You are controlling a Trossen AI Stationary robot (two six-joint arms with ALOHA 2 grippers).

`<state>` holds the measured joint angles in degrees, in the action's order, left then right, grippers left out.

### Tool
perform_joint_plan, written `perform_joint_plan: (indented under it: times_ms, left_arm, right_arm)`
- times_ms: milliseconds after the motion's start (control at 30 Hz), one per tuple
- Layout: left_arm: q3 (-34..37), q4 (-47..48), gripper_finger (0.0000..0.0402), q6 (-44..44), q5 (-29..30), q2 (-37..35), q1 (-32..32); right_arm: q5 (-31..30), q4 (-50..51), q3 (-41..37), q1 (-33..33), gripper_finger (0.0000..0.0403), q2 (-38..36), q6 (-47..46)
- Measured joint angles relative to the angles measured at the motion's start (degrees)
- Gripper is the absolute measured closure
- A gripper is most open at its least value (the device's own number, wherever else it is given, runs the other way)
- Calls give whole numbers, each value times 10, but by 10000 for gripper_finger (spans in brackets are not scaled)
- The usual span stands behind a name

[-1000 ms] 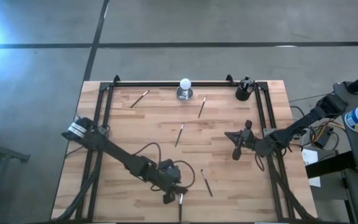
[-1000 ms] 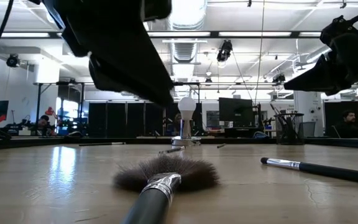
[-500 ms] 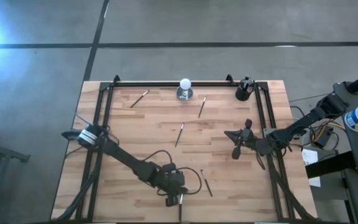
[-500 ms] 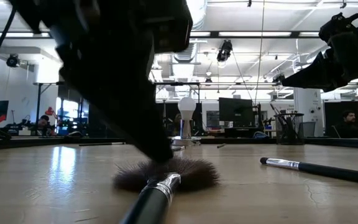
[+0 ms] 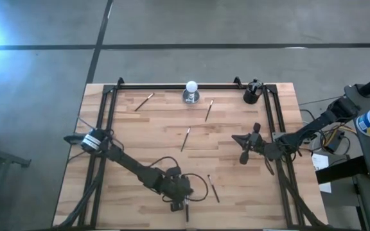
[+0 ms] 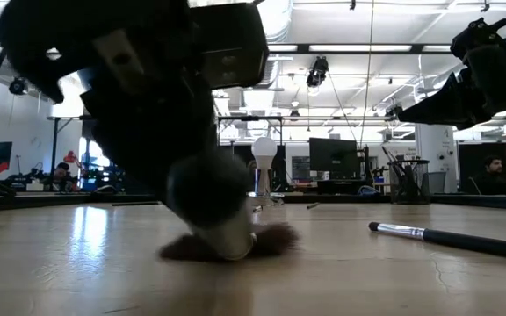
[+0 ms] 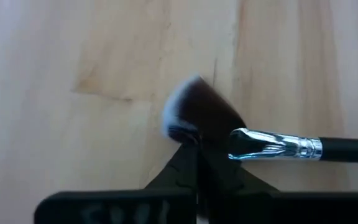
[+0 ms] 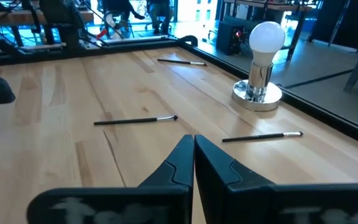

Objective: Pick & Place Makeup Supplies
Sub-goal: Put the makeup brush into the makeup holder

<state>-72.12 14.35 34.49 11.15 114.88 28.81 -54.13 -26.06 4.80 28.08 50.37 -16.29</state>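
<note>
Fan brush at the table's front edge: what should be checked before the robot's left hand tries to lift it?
1. Left hand is down at the fan brush: ok.
2. Its fingers are closed on the brush: ok. They are pressed together, and the brush is between their tips.
3. The brush lies flat on the table: ok.
4. Right hand is out of the way: ok. It hangs over the table's right side, shut and holding nothing.
5. The black cup at the far right corner has room: cannot tell.
</note>
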Motion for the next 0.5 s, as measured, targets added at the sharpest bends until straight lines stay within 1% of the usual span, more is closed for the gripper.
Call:
perform_joint_plan:
  times_ms: [133, 267, 367, 500]
  left_arm:
    - [9, 63, 400, -4, 36, -23, 0]
    - [29, 135, 401, 7, 95, -55, -4]
    - [58, 156, 401, 36, 148, -88, -7]
    - [119, 145, 401, 89, 221, -139, -9]
  right_arm:
    - [0, 0, 0, 0, 394, 0, 0]
    - [1, 1, 0, 0, 394, 0, -1]
    - [1, 1, 0, 0, 394, 0, 0]
    - [1, 0, 0, 0, 394, 0, -2]
